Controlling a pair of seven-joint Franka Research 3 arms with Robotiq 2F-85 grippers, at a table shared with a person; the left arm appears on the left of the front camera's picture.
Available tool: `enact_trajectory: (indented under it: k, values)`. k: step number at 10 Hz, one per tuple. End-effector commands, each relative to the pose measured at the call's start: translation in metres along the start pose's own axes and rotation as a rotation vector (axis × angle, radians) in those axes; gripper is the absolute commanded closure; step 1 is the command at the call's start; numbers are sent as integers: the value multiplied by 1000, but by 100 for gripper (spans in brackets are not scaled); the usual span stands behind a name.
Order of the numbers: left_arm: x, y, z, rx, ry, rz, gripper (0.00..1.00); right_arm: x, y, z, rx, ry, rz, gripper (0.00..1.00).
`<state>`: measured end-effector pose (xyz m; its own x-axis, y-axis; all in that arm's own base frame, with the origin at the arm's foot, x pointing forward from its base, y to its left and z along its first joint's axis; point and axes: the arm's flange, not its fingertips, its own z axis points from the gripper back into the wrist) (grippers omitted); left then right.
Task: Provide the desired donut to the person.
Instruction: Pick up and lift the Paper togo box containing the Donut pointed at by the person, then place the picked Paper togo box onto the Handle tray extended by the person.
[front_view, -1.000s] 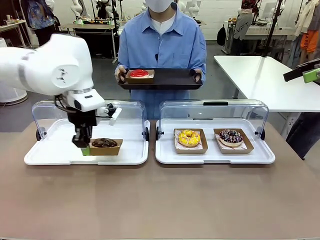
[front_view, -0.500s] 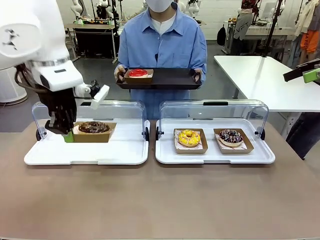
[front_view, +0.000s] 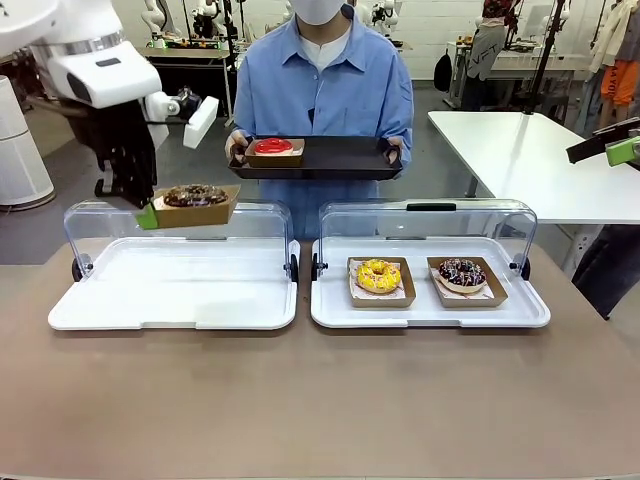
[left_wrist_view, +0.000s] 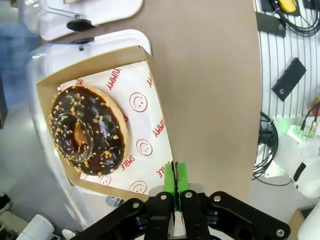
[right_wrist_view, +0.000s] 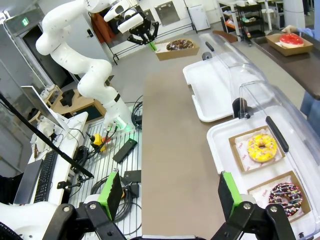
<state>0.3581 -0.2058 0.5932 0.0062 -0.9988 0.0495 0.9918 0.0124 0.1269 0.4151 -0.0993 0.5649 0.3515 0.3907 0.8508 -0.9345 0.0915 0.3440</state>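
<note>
Donut box (front_view: 200, 212) lifted higher, edge clamped in left gripper (front_view: 147, 216).

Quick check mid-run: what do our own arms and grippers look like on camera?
Left arm: glossy white, rounded segments. Left gripper: black linkage fingers tipped with bright green pads. Right gripper: the same black fingers with green pads.

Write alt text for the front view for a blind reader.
The left end effector holds a brown cardboard tray with a chocolate-glazed donut in the air, before a person in a light blue shirt holding a black tray.
</note>
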Motion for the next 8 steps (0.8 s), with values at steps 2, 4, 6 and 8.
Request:
enact_trajectory:
  k: [2, 4, 6, 8]
  values:
    - [3, 17, -9, -47, -46, -5, 100, 1, 1, 0, 8, -10, 10, 0]
    - [2, 9, 0, -7, -8, 6, 100, 1, 1, 0, 8, -10, 10, 0]
    - [2, 9, 0, -7, -8, 6, 100, 1, 1, 0, 8, -10, 10, 0]
    - [2, 9, 0, -7, -8, 6, 100, 1, 1, 0, 8, -10, 10, 0]
